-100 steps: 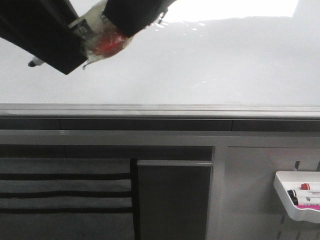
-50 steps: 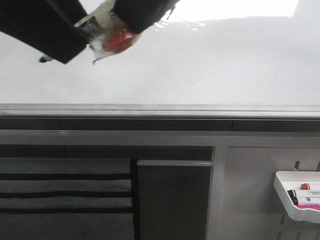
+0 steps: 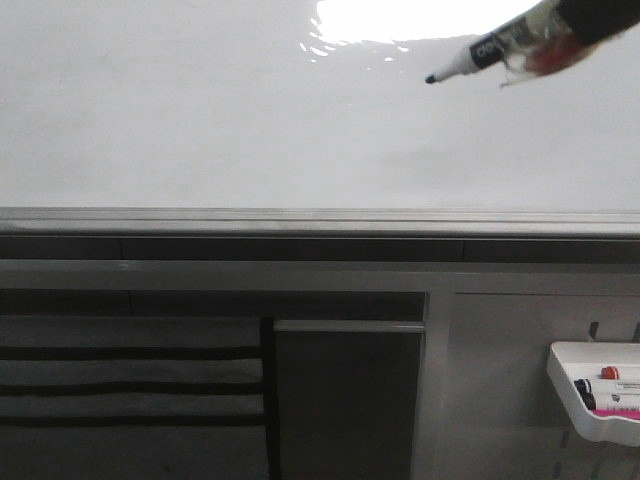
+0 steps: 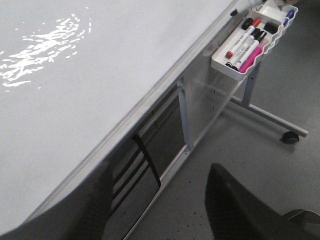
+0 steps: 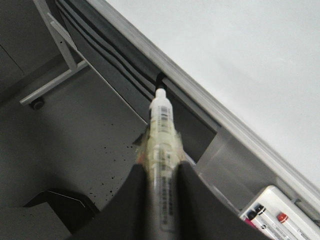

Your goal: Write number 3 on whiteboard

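Whereas a dark arm with a marker filled the upper left of the front view a second ago, the right gripper [image 5: 161, 175] now enters at upper right, clamped on the marker [image 3: 478, 55], tip over the whiteboard [image 3: 250, 120]. No 3 shows yet. Left gripper [image 4: 157, 200] fingers stand apart, holding nothing.

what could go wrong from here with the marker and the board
The marker is taped into the right gripper and comes in at a slant, so its tip may skid or leave faint strokes. The whiteboard shows no ink yet, and the glare beside the tip could hide thin lines.
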Tool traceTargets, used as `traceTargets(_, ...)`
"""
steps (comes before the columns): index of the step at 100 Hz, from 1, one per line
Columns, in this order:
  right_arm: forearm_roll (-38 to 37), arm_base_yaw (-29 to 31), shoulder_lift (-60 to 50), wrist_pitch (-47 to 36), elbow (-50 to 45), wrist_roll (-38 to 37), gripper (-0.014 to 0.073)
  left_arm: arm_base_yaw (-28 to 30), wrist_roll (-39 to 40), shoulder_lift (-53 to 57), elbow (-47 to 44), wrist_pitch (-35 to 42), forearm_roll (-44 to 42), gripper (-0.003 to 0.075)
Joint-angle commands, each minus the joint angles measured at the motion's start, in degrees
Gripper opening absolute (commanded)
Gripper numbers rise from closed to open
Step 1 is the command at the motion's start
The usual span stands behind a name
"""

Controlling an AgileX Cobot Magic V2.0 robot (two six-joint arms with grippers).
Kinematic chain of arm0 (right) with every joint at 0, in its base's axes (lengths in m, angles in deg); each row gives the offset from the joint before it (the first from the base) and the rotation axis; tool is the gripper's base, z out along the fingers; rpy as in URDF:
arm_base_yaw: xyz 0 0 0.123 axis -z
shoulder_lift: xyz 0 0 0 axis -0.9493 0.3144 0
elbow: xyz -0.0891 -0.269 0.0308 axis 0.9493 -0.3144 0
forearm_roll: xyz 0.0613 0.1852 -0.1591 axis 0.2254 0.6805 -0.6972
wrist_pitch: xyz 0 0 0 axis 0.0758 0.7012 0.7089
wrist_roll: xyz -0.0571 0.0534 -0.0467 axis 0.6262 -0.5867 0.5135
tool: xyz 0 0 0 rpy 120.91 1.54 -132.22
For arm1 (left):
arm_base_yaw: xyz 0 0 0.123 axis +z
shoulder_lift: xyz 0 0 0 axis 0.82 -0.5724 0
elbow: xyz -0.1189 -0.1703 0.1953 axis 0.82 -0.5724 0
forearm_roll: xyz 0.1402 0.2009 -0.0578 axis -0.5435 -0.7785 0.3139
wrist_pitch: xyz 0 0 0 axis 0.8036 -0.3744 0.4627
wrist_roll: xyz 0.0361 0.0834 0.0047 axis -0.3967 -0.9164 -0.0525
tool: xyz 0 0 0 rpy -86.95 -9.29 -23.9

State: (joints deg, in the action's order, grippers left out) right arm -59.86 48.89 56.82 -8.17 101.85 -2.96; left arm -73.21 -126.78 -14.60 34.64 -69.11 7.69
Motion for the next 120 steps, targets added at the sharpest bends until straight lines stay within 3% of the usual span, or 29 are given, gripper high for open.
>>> traceTargets(1, 0.99, 0.57, -1.26, -4.25, 0.82, -0.57, 0.0018, 0.22, 0.61, 0.90, 0.69, 4.96, 3.21, 0.0384)
traceTargets(33, 3.26, 0.57, 1.60, -5.02, 3.26, -1.23, 0.0018, 0.22, 0.61, 0.75, 0.67, 4.97, 3.21, 0.0384)
traceTargets(69, 2.61, 0.57, 21.84, 5.80, 26.69, -1.66, 0.0018, 0.22, 0.61, 0.75, 0.67, 4.97, 3.21, 0.0384)
traceTargets(90, 1.18, 0.46, 30.36, 5.72, 34.91, -1.55, 0.0018, 0.22, 0.61, 0.75, 0.67, 4.97, 3.21, 0.0384)
traceTargets(120, -4.06, 0.68, 34.51, 0.88, 36.04, -2.88, 0.0018, 0.22, 0.61, 0.75, 0.67, 4.97, 3.21, 0.0384)
